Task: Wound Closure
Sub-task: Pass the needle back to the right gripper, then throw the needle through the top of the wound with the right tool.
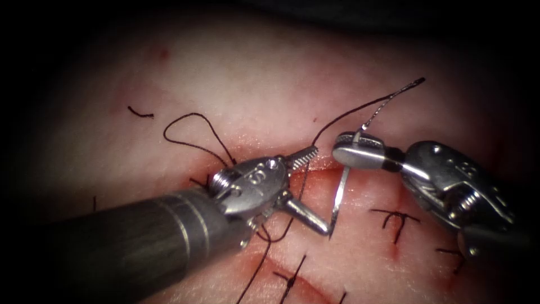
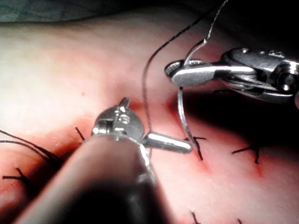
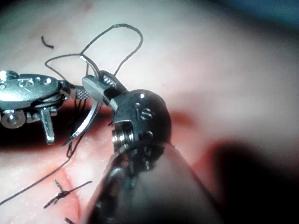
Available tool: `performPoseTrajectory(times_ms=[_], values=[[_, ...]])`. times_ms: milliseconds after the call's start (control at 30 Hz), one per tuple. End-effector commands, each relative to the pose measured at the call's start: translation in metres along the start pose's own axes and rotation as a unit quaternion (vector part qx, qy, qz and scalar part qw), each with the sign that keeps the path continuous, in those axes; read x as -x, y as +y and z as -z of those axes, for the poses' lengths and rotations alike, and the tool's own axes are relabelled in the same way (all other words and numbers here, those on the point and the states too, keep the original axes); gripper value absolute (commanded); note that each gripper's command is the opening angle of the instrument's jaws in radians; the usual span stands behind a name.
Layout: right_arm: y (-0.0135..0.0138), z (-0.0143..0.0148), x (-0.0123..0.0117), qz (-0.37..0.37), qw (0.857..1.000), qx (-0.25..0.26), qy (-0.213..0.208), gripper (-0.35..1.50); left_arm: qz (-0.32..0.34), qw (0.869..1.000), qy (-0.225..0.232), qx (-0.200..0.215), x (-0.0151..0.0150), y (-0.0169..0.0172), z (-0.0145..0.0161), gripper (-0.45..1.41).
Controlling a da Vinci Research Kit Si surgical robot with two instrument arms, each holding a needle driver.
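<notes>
Here we see the right pincer clamped on the needle near its thread end, its point just above the tissue beside the cut. The left pincer, jaws apart, holds nothing; thread trails upward.

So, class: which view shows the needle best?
The endoscope view: the needle hangs from the right tool, gripped near its thread end, its tip free above the tissue. The left wrist view shows its curve too; the right wrist view does as well.
</notes>
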State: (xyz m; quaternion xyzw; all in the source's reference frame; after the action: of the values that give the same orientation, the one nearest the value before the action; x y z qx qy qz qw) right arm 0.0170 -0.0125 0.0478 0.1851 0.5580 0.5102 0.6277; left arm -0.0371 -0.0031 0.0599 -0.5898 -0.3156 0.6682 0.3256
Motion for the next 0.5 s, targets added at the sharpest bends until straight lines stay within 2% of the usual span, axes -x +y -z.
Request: performPoseTrajectory(times_ms=[33, 167, 267, 400, 433, 500], values=[[0.0004, -0.0002, 0.0003, -0.009, 1.000, -0.020, -0.014, -0.35, -0.005, 1.000, 0.000, 0.004, -0.0001, -0.0002, -0.0002, 1.36], [0.0008, 0.0016, 0.0005, -0.011, 0.997, -0.041, -0.058, -0.35, -0.008, 1.000, -0.004, 0.012, 0.0001, 0.0002, 0.0014, 1.33], [0.0020, 0.0031, 0.0008, -0.005, 0.994, -0.040, -0.098, -0.35, -0.008, 1.000, -0.008, -0.010, 0.0000, -0.0002, 0.0027, 1.28], [0.0041, 0.0028, 0.0019, 0.003, 0.992, -0.039, -0.123, -0.35, -0.009, 1.000, -0.008, -0.020, 0.0003, -0.0005, 0.0023, 1.23], [0.0049, 0.0025, 0.0027, 0.014, 0.989, -0.043, -0.142, -0.35, -0.011, 1.000, -0.007, -0.008, 0.0008, 0.0000, 0.0017, 1.23], [0.0051, 0.0023, 0.0030, 0.018, 0.988, -0.047, -0.147, -0.35, -0.015, 1.000, -0.006, -0.001, 0.0010, 0.0003, 0.0015, 1.21]])
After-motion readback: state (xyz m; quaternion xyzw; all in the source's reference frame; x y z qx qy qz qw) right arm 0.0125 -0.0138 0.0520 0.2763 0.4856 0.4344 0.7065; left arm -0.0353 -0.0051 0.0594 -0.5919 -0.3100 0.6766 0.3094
